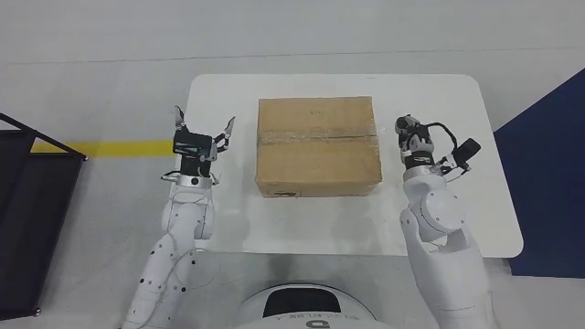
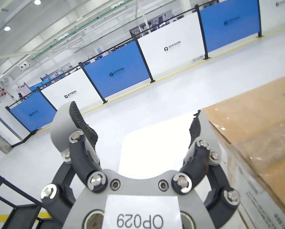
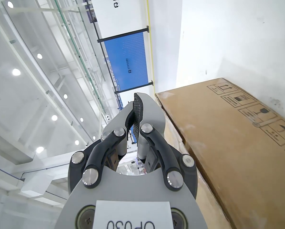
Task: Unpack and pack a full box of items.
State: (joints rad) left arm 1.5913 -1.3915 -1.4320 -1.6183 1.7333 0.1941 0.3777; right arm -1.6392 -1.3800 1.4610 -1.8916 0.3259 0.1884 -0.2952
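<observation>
Cardboard box (image 1: 317,146) sits shut in the middle of the white desk (image 1: 439,100), its top flaps sealed along the seam by a strip of clear tape (image 2: 271,139), so whatever it holds is hidden. A row of black handling symbols (image 3: 259,113) is printed on the side facing the right arm, and a white label (image 2: 249,191) with fine print is stuck to another side near the left arm; that print is too small and slanted to make out. The left pincer (image 1: 204,117) hovers over the desk near the box's left side, apart from it, its jaws spread wide and released with nothing between them. The right pincer (image 1: 405,126) hovers near the box's right side, clenched with its ribbed pads (image 3: 138,106) pressed together on nothing. Each pincer carries a white sticker (image 2: 138,215) with a printed code, partly cut off at the frame's edge. A black cable (image 1: 448,137) loops at the right wrist. Around the desk, a black metal frame (image 1: 27,201) stands on the floor to the left beside a yellow floor line (image 1: 101,148), a blue panel (image 1: 548,174) stands to the right, and blue and white barrier panels (image 2: 118,72) bearing logos line the hall beyond.
</observation>
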